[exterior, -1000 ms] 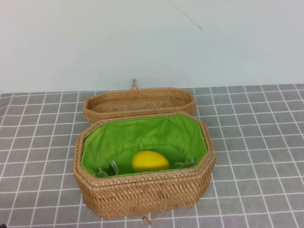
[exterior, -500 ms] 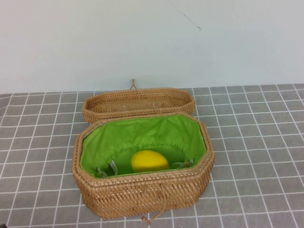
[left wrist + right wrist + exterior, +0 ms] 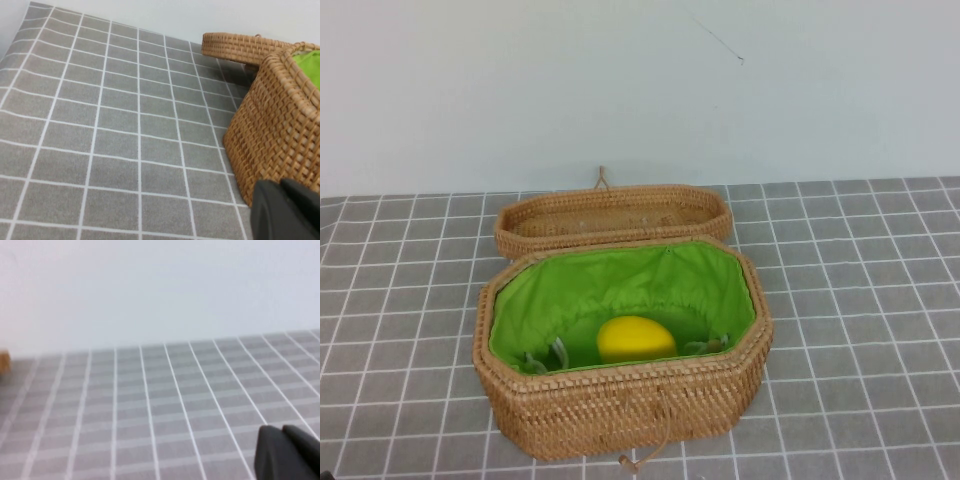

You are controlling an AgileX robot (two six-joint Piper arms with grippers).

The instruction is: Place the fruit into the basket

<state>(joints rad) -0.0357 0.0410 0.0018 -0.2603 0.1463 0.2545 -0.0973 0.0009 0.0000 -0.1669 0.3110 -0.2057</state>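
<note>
The yellow lemon (image 3: 636, 339) lies inside the basket (image 3: 620, 405), on its green lining near the front wall. The basket stands at the middle front of the table. Neither gripper shows in the high view. My left gripper (image 3: 286, 210) is shut and empty, held well above the table, in front of the basket and to its left. My right gripper (image 3: 289, 452) is shut and empty over bare table, away from the basket.
The shallow unlined woven lid (image 3: 613, 215) lies right behind the basket, against the white wall; it also shows in the left wrist view (image 3: 235, 47). A grey tiled mat (image 3: 860, 280) covers the table. A cord loop (image 3: 645, 458) hangs at the basket's front.
</note>
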